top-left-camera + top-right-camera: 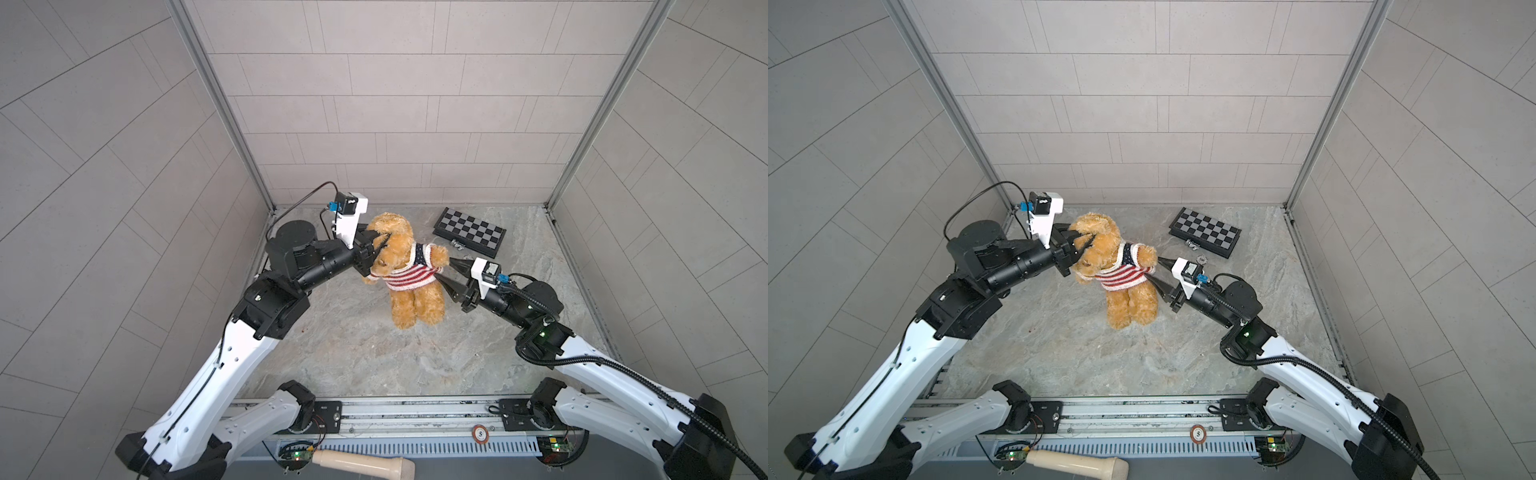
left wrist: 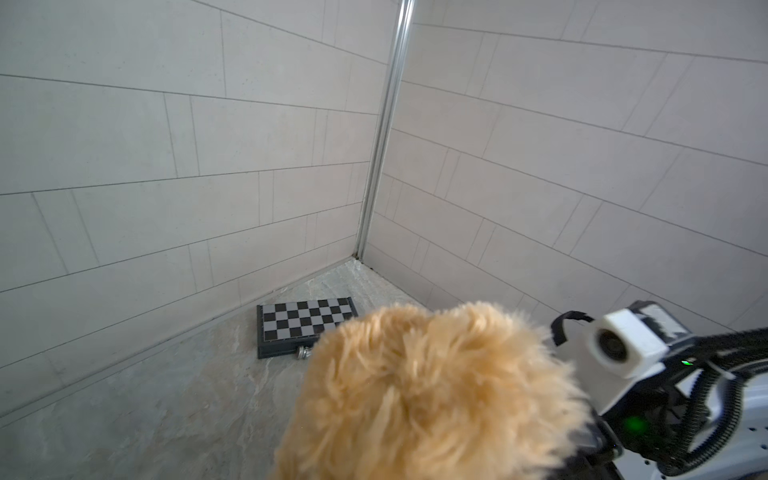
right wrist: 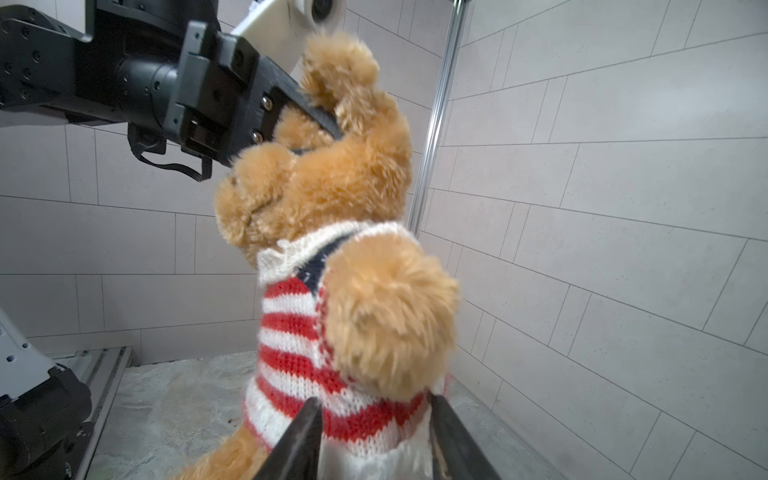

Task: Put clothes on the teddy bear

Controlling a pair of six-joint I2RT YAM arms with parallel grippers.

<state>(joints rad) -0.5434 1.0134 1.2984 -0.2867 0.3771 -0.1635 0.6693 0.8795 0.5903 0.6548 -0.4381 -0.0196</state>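
Observation:
The teddy bear hangs upright above the marble floor, also seen as the bear in both top views. It wears a red-and-white striped knit sweater with a navy patch. My left gripper is shut on the bear's head; its dark finger presses into the fur. In the left wrist view blurred head fur fills the lower middle and the jaws are hidden. My right gripper is open, one finger on each side of the sweater's lower hem, under the bear's arm.
A folded black-and-grey chessboard lies at the back right, with a small metal piece at its near edge. A pale wooden handle lies in front of the base rail. Tiled walls close in three sides.

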